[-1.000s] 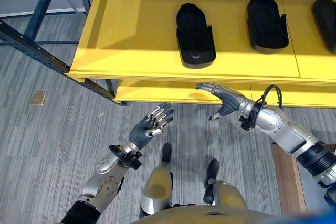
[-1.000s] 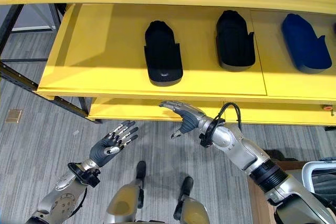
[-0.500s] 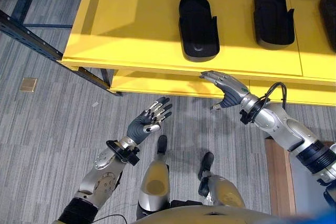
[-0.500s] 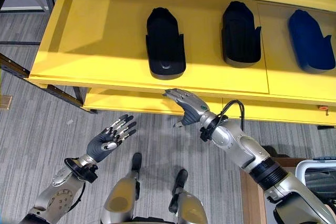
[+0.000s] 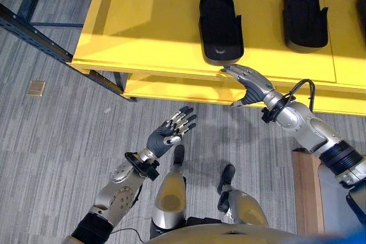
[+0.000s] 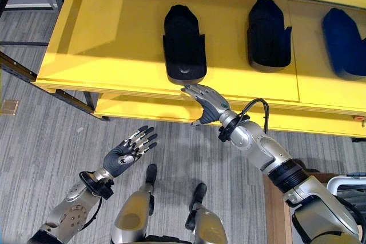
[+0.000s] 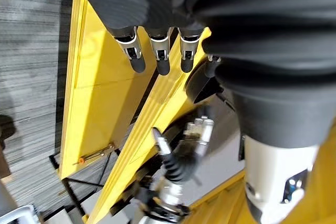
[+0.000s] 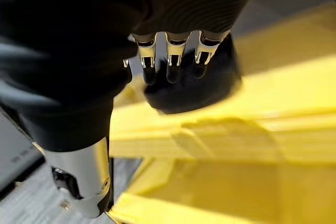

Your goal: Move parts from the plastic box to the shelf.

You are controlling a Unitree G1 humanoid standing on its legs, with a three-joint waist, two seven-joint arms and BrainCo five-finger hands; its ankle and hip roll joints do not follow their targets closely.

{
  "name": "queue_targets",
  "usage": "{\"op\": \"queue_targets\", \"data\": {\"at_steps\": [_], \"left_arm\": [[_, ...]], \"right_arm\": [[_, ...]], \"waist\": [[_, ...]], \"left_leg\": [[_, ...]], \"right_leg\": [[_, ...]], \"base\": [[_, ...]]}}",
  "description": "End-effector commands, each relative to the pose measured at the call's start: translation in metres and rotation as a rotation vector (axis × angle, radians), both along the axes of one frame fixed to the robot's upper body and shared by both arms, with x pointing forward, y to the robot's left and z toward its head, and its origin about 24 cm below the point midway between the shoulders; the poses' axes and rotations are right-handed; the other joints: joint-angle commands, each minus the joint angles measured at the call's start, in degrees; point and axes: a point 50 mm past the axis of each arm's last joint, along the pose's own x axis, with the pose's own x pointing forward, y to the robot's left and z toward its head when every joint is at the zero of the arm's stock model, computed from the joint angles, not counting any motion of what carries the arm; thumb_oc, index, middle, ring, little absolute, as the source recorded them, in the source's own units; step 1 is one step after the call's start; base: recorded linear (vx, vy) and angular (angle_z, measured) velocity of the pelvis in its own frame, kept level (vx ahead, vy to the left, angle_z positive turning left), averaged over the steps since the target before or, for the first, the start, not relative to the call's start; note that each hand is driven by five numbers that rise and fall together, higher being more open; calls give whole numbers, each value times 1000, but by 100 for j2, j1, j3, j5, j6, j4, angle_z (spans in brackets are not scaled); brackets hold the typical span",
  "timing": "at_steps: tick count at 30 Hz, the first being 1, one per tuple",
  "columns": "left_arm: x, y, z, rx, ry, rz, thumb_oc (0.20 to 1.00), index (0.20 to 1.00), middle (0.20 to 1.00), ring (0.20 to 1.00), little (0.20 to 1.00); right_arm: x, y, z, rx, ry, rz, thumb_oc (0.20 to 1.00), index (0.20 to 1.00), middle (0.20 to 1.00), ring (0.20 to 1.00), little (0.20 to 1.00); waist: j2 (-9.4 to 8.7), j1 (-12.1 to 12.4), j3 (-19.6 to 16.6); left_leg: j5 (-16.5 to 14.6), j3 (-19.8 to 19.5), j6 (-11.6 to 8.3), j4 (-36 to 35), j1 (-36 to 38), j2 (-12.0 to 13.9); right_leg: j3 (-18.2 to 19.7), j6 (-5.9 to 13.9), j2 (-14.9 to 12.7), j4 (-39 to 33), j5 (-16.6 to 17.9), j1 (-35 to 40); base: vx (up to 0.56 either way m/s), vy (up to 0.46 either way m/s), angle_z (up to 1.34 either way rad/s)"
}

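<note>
Parts lie in a row on the yellow shelf (image 5: 143, 21): in the left eye view, a black part (image 5: 220, 25) at 12 o'clock with its near end close to the shelf's front edge, a second black part (image 5: 304, 8) at 1 o'clock, well apart from the first. Bare yellow board spreads from the first part toward 10 o'clock, out to the shelf's left corner. The right hand (image 5: 250, 83) hangs at the front edge just below the first part, fingers straight and holding nothing. The left hand (image 5: 168, 134) is raised over the grey striped floor (image 5: 51, 141) at 6 o'clock, well short of the shelf, fingers spread and empty. A dark blue rack frame (image 5: 34, 27) runs off at 10 o'clock, and a small tan square (image 5: 36, 88) lies on the floor at 9 o'clock.

From the right eye view, a blue part (image 6: 346, 41) shows at 2 o'clock, beyond the second black part (image 6: 269, 34). A lower yellow board (image 6: 143, 108) sticks out under the front edge, and the right hand's fingertips (image 6: 187, 89) reach just above it.

Through the left wrist view, straight dark-tipped fingers (image 7: 157, 51) point at the yellow boards, with open air between.

Seen in the right wrist view, straight fingers (image 8: 170, 56) hover just before the rounded end of the black part (image 8: 194, 85); whether they touch it I cannot tell.
</note>
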Motion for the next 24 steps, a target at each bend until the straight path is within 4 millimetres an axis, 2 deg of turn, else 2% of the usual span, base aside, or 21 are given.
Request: {"op": "queue_targets", "data": {"at_steps": [1,7,13,18,24], "left_arm": [[-4,6,5,-15,-46,7,1000,1000,1000,1000,1000],[-2,7,9,11,-67,-7,1000,1000,1000,1000,1000],[-2,6,10,20,-73,-7,1000,1000,1000,1000,1000],[-1,6,11,28,-82,0,1000,1000,1000,1000,1000],[0,4,12,16,-91,-9,1000,1000,1000,1000,1000]], "right_arm": [[0,21,24,-10,-100,96,1000,1000,1000,1000,1000],[5,21,18,-73,-100,82,1000,1000,1000,1000,1000],[8,21,20,-79,-146,68,1000,1000,1000,1000,1000],[15,20,25,-92,-158,46,1000,1000,1000,1000,1000],[25,20,44,-67,-261,9,1000,1000,1000,1000,1000]], "waist": [[-135,62,-231],[-250,190,-34],[-269,219,-11],[-247,253,-19],[-140,302,-47]], "left_leg": [[-119,24,-62,542,-288,233],[-115,-77,-31,580,-461,141],[-105,-82,-29,551,-464,129],[-99,-94,-33,548,-451,114],[-110,-114,-24,558,-421,73]], "right_leg": [[172,74,-165,622,-3,-304],[97,49,-89,685,-6,-426],[79,55,-85,672,9,-433],[60,53,-94,681,6,-421],[17,38,-130,722,-25,-398]], "base": [[-32,-32,3],[-21,-32,7],[1,-2,1],[-1,3,4],[-3,20,1]]}}
